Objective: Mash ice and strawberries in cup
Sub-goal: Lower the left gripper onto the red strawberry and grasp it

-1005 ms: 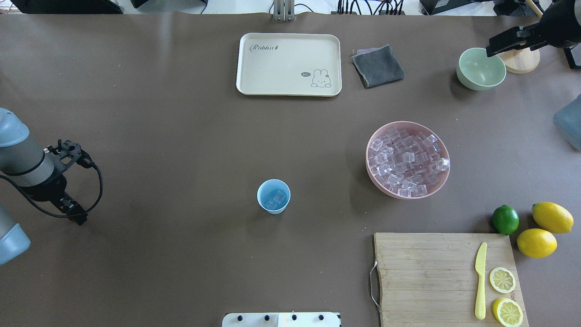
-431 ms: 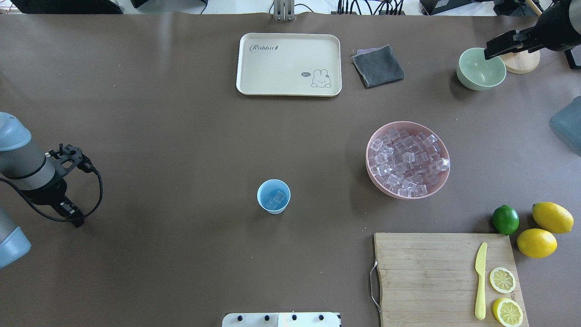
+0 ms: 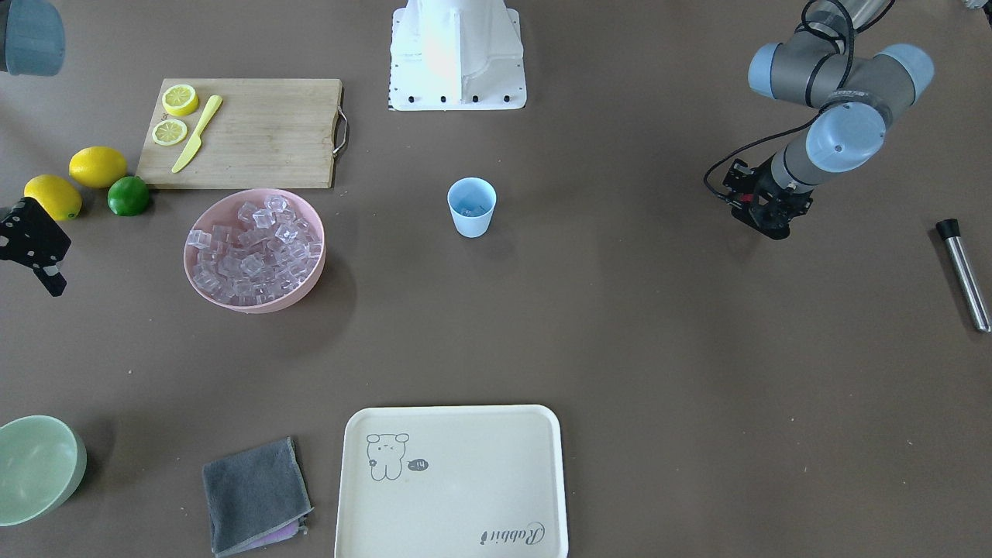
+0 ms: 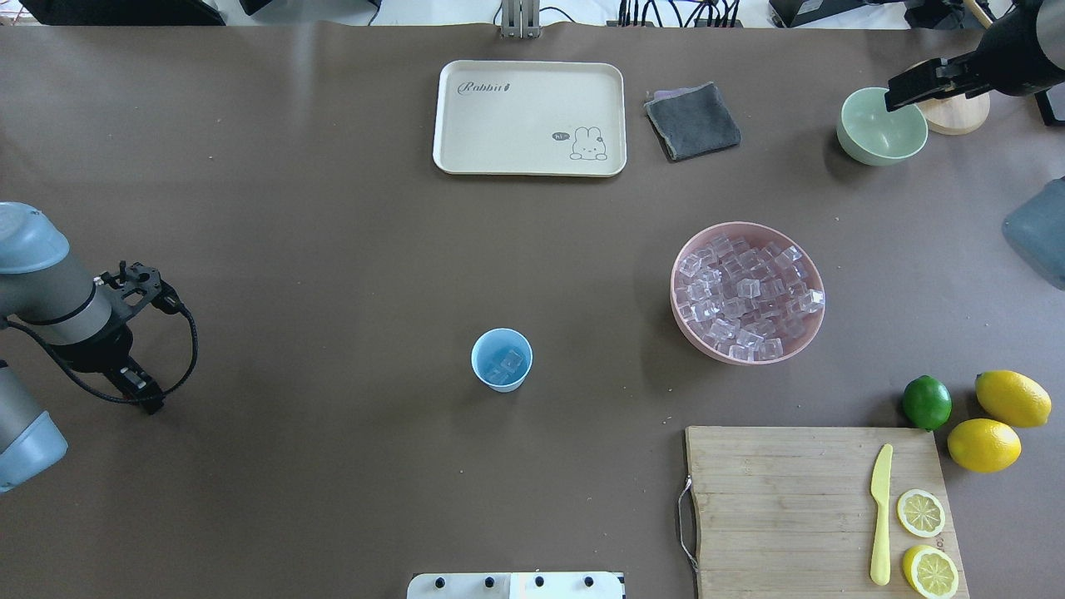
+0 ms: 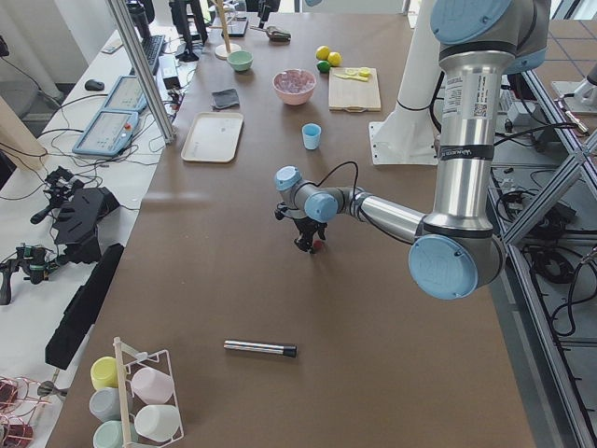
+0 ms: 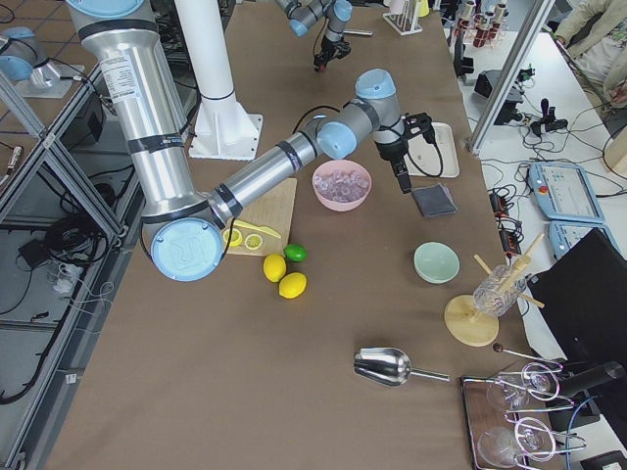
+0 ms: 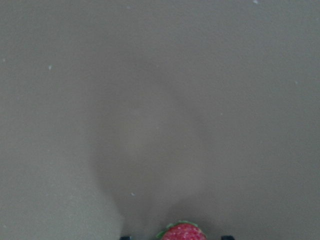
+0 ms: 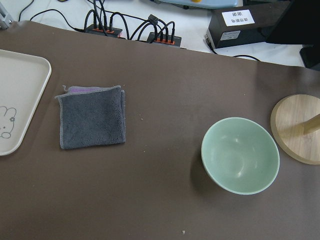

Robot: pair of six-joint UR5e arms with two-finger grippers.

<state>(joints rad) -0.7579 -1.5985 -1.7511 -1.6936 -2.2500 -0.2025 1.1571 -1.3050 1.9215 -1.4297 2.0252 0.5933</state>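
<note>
The light blue cup (image 4: 502, 359) stands mid-table with a few ice cubes (image 4: 505, 364) in its bottom; it also shows in the front view as the cup (image 3: 471, 207). My left gripper (image 4: 148, 404) hangs low over bare table far to the cup's left, part open around a red strawberry (image 7: 182, 233) that peeks in at the bottom of the left wrist view. My right gripper (image 4: 890, 97) hovers at the far right corner over the pale green bowl (image 4: 880, 126). Its fingers are not clear enough to tell whether they are open or shut.
A pink bowl (image 4: 684, 320) full of ice cubes (image 4: 745, 295) sits right of the cup. A cream tray (image 4: 529, 117) and grey cloth (image 4: 692, 121) lie at the far side. Near right: a cutting board (image 4: 782, 499), knife, lemons, lime (image 4: 926, 402). A metal rod (image 3: 963, 273) lies beyond the left gripper.
The left wrist has turned and shifted slightly, with the gripper staying low over the same spot. The right gripper has barely moved.
</note>
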